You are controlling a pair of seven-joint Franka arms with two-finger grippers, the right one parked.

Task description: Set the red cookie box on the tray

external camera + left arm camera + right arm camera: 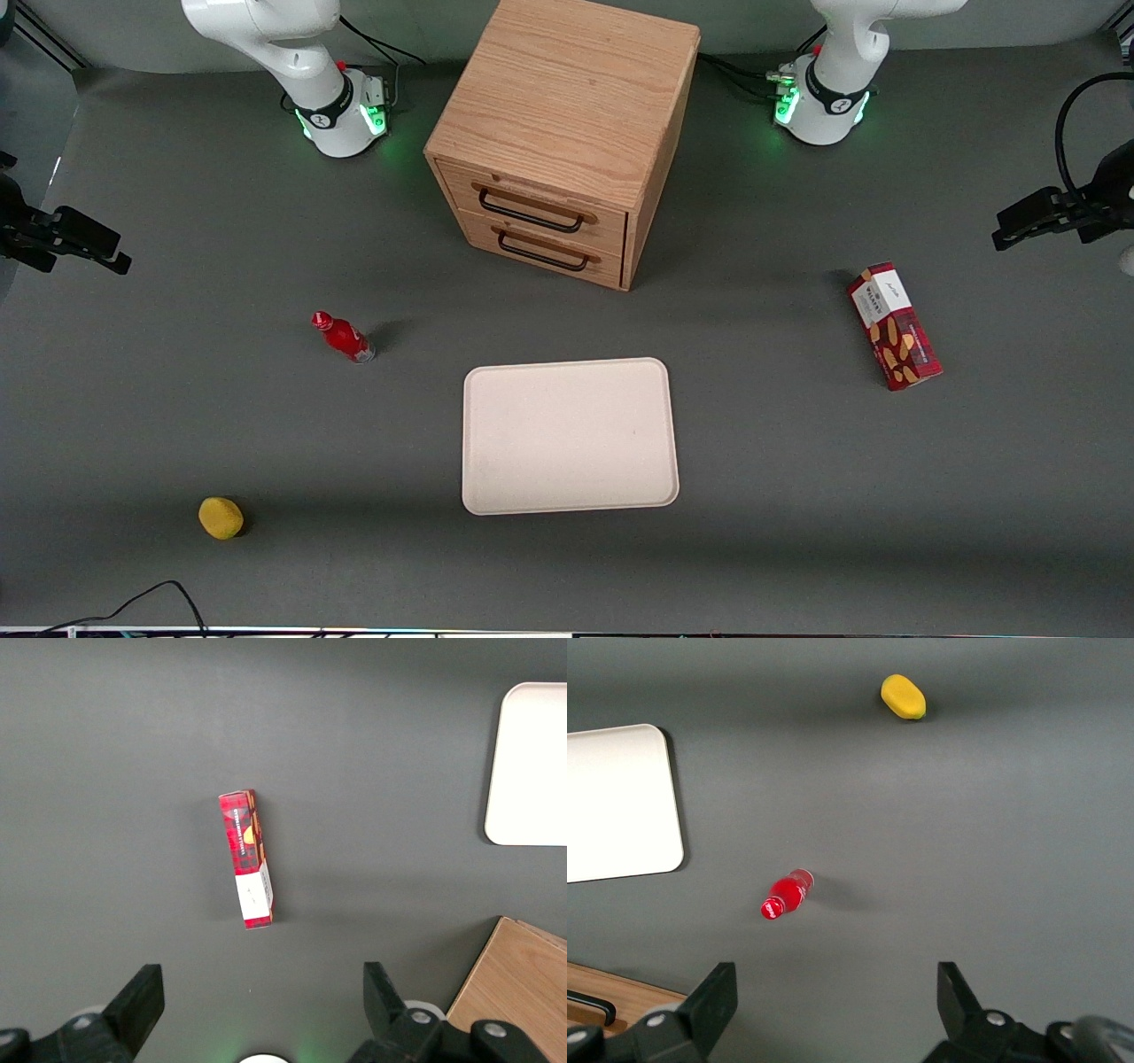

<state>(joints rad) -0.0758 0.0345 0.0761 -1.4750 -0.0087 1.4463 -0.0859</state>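
The red cookie box (pixel 895 326) lies flat on the grey table toward the working arm's end, white label end farther from the front camera. In the left wrist view the box (pixel 248 859) lies well apart from my fingers. My gripper (pixel 1010 232) hangs above the table, farther from the front camera than the box and nearer the table's end. The gripper (pixel 261 979) is open with only bare table between its fingers. The cream-white tray (pixel 567 434) rests flat mid-table with nothing on it; two rounded corners of the tray (pixel 532 762) show in the left wrist view.
A wooden two-drawer cabinet (pixel 567 133) stands farther from the front camera than the tray. A small red bottle (pixel 344 337) and a yellow lump (pixel 221 517) sit toward the parked arm's end. A black cable (pixel 151 595) lies at the near edge.
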